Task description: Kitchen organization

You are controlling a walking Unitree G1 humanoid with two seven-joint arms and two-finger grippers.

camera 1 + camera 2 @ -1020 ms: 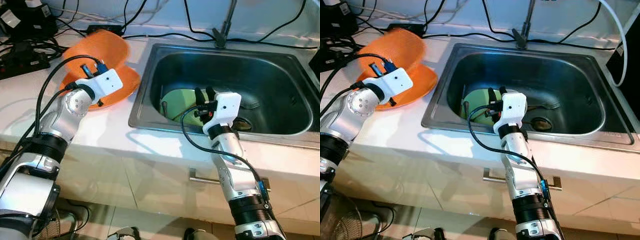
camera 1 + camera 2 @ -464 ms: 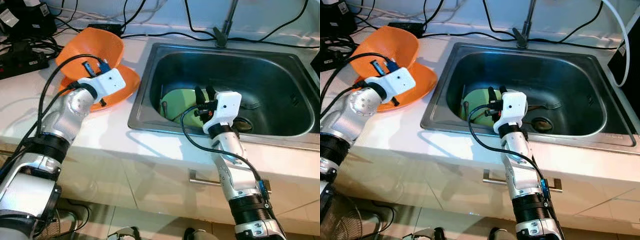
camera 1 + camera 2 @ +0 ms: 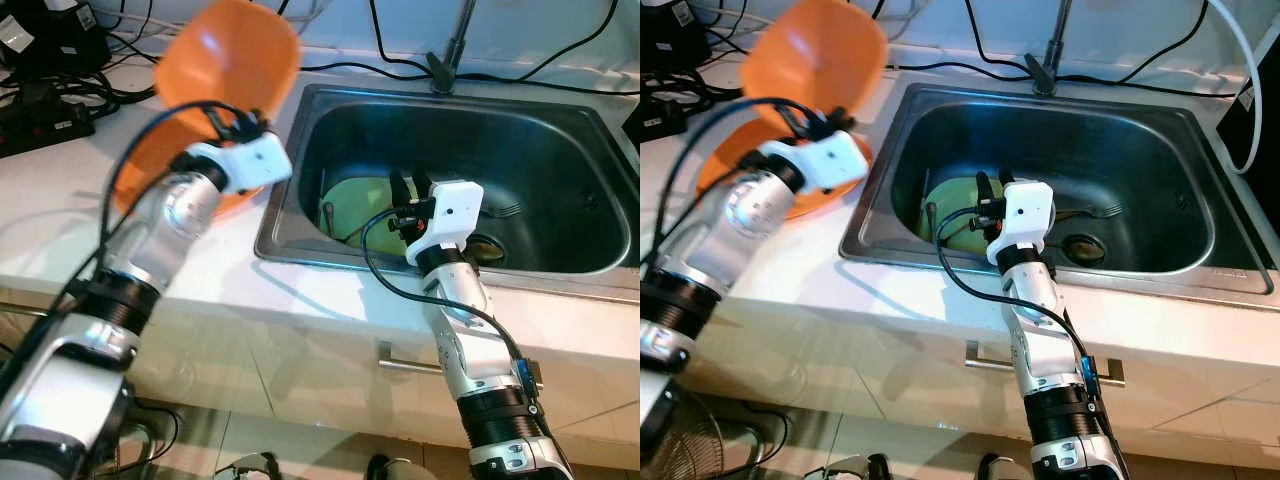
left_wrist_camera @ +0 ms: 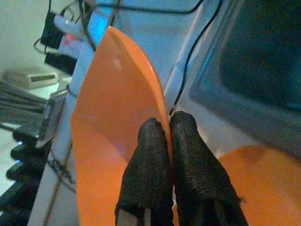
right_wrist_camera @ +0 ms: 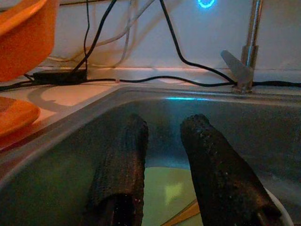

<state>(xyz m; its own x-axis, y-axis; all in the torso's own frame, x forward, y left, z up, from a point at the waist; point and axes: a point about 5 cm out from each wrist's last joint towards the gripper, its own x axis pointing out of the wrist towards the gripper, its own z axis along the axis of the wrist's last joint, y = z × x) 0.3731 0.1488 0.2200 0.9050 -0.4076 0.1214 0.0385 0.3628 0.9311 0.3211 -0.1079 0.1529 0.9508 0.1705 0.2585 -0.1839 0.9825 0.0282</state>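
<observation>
Left fingers [image 4: 170, 141] clamped on one orange bowl [image 3: 228, 62]; second orange plate [image 4: 263, 188] below; right fingers [image 5: 202, 155] apart.

Green plate [image 3: 370, 205] partly behind right claw [image 3: 409, 186], orange bowl [image 3: 228, 60] motion-blurred

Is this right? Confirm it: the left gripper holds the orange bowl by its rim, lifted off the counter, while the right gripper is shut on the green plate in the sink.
Not quite. The right gripper is open and empty, hovering above the green plate in the sink, as the right wrist view shows. The left gripper does pinch the lifted orange bowl by its rim.
</observation>
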